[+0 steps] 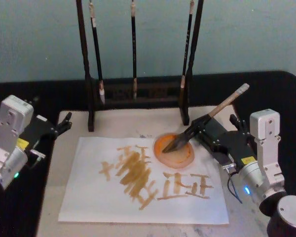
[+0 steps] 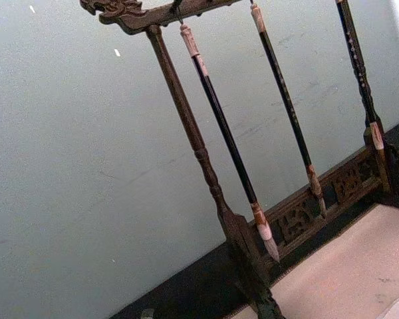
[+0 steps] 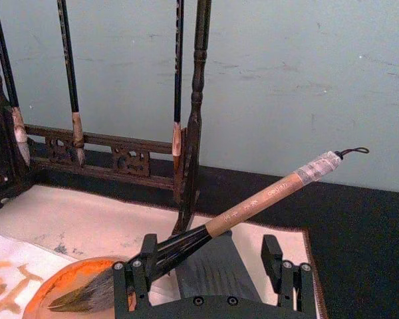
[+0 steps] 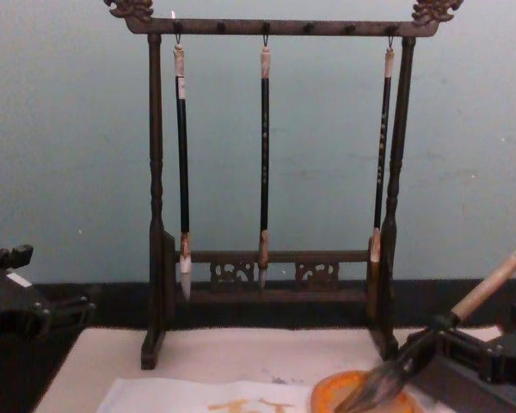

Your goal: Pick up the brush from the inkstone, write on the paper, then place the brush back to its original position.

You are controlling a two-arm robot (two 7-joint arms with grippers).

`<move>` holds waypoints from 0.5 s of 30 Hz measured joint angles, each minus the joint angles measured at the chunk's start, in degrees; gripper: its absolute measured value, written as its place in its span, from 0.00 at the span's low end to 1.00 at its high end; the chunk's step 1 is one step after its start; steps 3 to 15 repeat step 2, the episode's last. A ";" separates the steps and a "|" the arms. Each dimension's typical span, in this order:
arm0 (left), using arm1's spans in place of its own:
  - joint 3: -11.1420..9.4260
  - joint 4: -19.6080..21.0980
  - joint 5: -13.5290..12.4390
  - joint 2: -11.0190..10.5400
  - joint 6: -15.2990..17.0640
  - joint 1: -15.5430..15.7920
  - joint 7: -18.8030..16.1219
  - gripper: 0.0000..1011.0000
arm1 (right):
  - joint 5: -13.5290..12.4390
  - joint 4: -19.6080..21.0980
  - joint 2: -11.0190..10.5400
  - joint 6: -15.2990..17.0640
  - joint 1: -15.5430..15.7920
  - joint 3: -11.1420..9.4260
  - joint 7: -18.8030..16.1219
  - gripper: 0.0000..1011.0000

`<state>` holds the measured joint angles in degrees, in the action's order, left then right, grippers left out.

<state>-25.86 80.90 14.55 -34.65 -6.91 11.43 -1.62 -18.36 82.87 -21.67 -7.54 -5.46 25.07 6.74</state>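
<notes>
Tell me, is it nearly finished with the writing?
The paper already carries orange strokes, so writing looks done. The brush lies with its bristles on the orange inkstone, between the right gripper's open fingers. Left: backing that gripper away. The left gripper sits at the mat's edge.

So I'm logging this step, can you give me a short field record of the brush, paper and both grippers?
brush: bristles on the orange inkstone, handle tilted up
right gripper: open, fingers astride the black shaft
left gripper: idle at the mat's left edge
paper: flat, orange-yellow strokes
stand: three slim brushes hanging
</notes>
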 joint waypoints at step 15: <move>0.00 0.00 0.00 0.00 0.00 0.00 0.00 1.00 | 0.00 0.00 0.00 0.00 0.00 0.00 0.00 0.99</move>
